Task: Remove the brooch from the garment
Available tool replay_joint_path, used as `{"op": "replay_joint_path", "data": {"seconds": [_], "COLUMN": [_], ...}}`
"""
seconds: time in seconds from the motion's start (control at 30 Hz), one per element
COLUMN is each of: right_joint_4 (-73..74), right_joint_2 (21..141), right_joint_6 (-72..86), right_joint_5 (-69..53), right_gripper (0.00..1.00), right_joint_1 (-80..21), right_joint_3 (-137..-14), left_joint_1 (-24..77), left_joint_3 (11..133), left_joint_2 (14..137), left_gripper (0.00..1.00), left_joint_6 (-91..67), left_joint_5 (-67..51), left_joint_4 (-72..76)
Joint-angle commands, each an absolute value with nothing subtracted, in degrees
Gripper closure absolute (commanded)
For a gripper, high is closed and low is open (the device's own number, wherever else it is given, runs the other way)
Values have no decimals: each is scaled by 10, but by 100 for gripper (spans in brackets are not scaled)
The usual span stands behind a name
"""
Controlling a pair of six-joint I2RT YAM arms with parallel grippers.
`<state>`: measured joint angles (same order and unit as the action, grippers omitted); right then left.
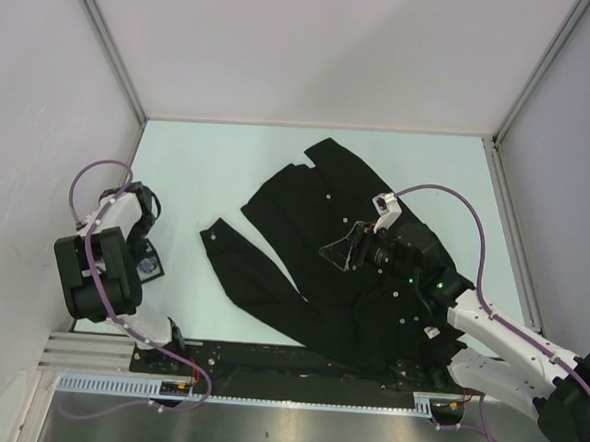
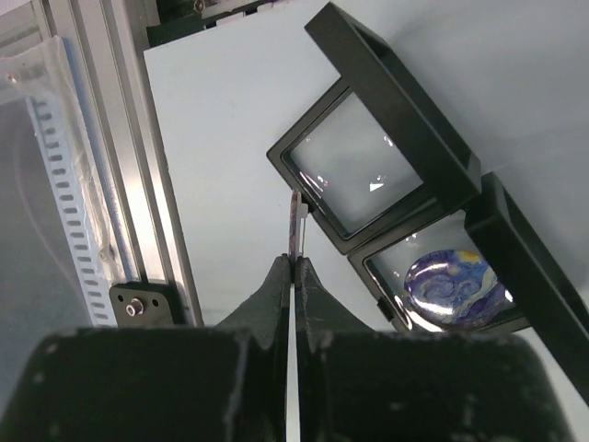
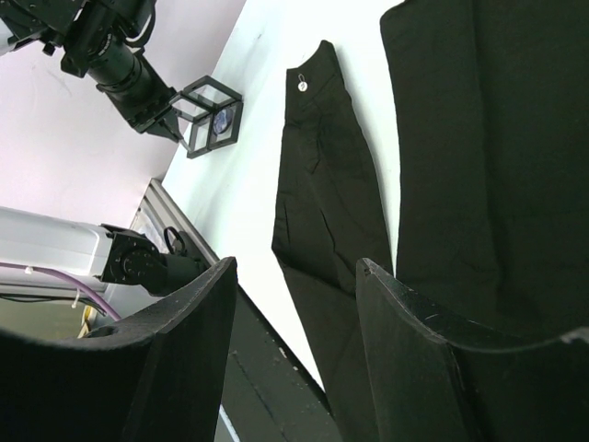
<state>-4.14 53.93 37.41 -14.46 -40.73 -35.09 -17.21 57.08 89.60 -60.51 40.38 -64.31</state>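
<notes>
The garment (image 1: 306, 207) is a black shirt spread across the middle of the table, one sleeve (image 3: 322, 166) stretched toward the left arm. My right gripper (image 1: 339, 250) hovers over the shirt's middle, open, with nothing between its fingers (image 3: 294, 265). At the table's left edge my left gripper (image 2: 296, 262) is shut on a thin bluish disc (image 2: 296, 221) seen edge-on, just beside an open black display box (image 2: 386, 110). A round brooch (image 2: 456, 290) with blue and yellow swirls shows in the box's lower half. No brooch shows on the shirt.
An aluminium rail (image 2: 120, 184) runs along the table's near edge, close to the left gripper. White walls (image 1: 315, 52) enclose the table on three sides. A small white button (image 3: 301, 85) sits on the sleeve cuff. The box (image 1: 153, 269) stands near the left arm.
</notes>
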Motion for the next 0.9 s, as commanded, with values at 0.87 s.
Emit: {"op": "replay_joint_path", "data": {"seconds": [0.87], "right_joint_4": [-22], "right_joint_2": [504], "right_joint_6": [357], "right_joint_5": [-124], "right_gripper": [41], "right_joint_1": [-404], "right_joint_3": [-371], "left_joint_1": [-184], "left_joint_3": [589], "left_joint_2": [958], "left_gripper": [100], "left_joint_6": [-541], "left_joint_5": [484], "left_joint_4": [-562]}}
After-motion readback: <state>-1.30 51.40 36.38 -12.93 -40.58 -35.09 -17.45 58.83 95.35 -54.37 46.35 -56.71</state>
